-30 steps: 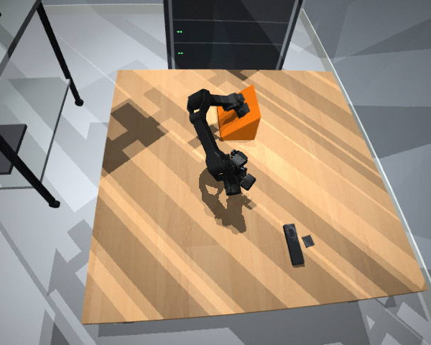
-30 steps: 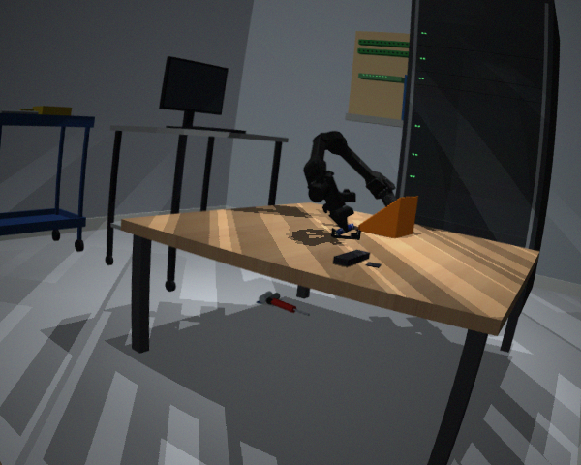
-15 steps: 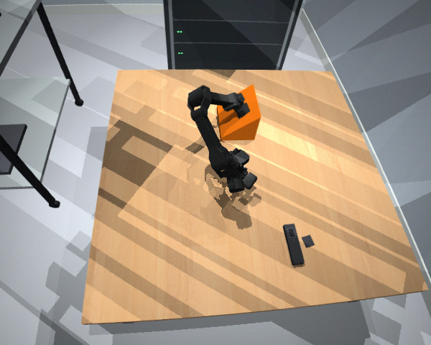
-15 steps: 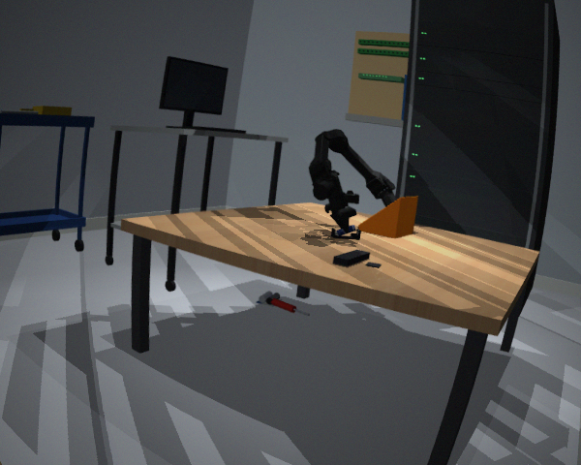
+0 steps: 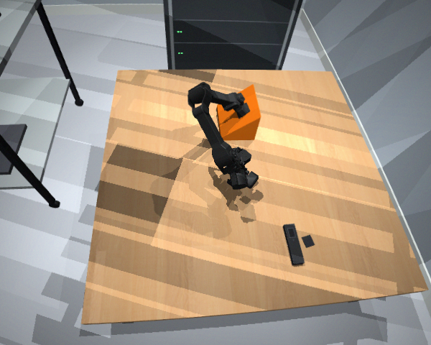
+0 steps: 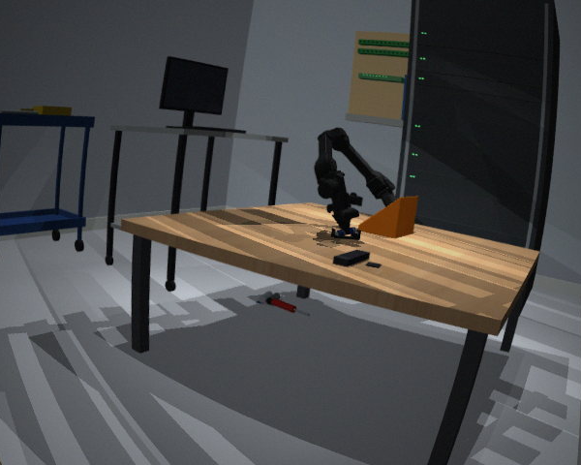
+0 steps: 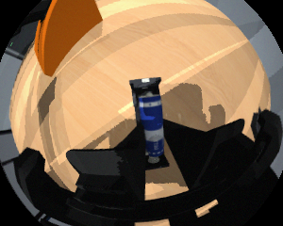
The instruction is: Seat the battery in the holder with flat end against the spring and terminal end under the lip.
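Note:
The blue and silver battery [image 7: 153, 123] [image 6: 340, 232] lies lengthwise over the black holder [image 7: 138, 86]. In the wrist view the far end wall rises beyond the battery, and a small silver nub shows at its near end. Part of the holder's left side shows beside the battery, which looks slightly right of the holder's middle. My gripper [image 7: 152, 124] [image 5: 246, 181] [image 6: 348, 230] is low over the table and shut on the battery, a dark finger on each side. Whether the battery touches the holder's floor, and its fit at the spring and lip, cannot be told.
An orange wedge-shaped block [image 5: 241, 124] [image 6: 398, 217] [image 7: 71, 33] stands behind the gripper, near the arm's base. A long black case [image 5: 294, 246] [image 6: 351, 258] and a small dark square plate [image 5: 307, 241] [image 6: 373, 264] lie nearer the table's front edge.

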You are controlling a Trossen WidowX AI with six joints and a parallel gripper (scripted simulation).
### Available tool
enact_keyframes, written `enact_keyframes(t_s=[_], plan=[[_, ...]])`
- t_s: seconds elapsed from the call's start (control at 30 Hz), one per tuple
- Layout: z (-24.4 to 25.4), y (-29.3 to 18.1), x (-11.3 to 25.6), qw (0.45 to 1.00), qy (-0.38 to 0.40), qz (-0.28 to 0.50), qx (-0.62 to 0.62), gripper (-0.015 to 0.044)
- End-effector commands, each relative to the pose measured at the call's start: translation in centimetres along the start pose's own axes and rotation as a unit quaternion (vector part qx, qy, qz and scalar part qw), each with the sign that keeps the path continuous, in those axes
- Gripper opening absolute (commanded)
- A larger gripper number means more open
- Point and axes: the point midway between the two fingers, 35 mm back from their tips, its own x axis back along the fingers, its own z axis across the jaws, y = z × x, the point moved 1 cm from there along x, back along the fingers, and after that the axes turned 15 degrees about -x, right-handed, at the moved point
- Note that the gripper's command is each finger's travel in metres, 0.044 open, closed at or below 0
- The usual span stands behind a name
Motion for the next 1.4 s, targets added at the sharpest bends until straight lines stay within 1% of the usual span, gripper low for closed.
enact_keyframes(t_s=[0.0, 1.37], plan=[[-0.22, -0.47, -0.13, 1.0, -0.009, 0.021, -0.006, 0.0073], [0.33, 0.23, -0.6, 0.99, -0.044, 0.137, -0.01, 0.0073]])
